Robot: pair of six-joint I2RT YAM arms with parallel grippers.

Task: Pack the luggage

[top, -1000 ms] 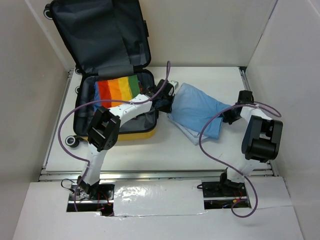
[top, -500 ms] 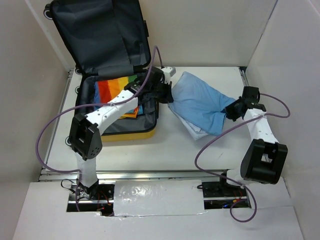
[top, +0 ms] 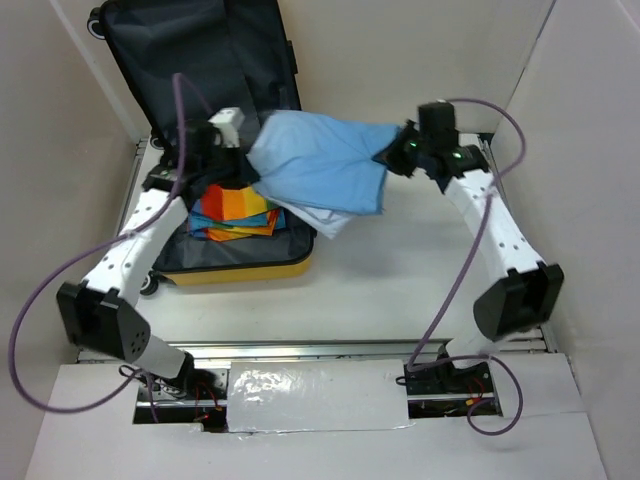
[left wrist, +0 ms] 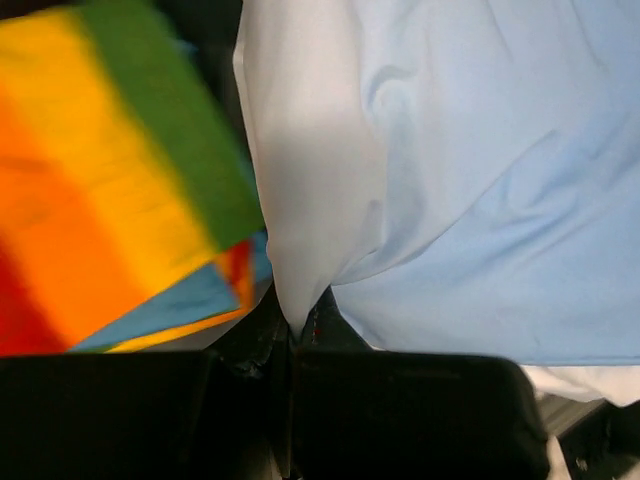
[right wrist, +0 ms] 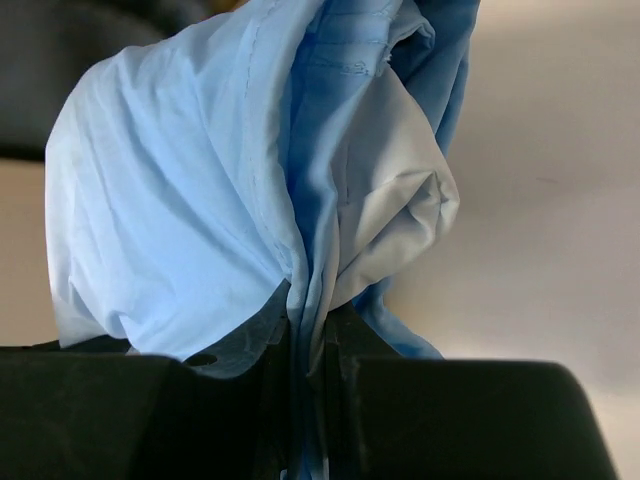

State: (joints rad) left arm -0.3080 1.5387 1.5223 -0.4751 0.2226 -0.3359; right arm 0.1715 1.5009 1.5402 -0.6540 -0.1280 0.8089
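A flat white tabletop [top: 400, 290] is boxed in by 3 plain cream walls: the left wall [top: 50, 150], back wall [top: 400, 60] and right wall [top: 590, 150]. A silver metal rail [top: 320, 350] runs along its near edge, and a white board [top: 330, 445] with a crinkled glossy patch [top: 310, 392] lies in front. The light is soft and even.

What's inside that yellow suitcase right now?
A folded rainbow-striped cloth lies on the suitcase lining. The lifted light-blue garment covers the far right corner, so anything there is hidden.

Robot lab cell: white table [top: 400, 290] boxed by plain white panels [top: 580, 150], aluminium rail [top: 330, 348] at near edge, purple cables [top: 452, 295] trailing from bolted arms [top: 140, 235]
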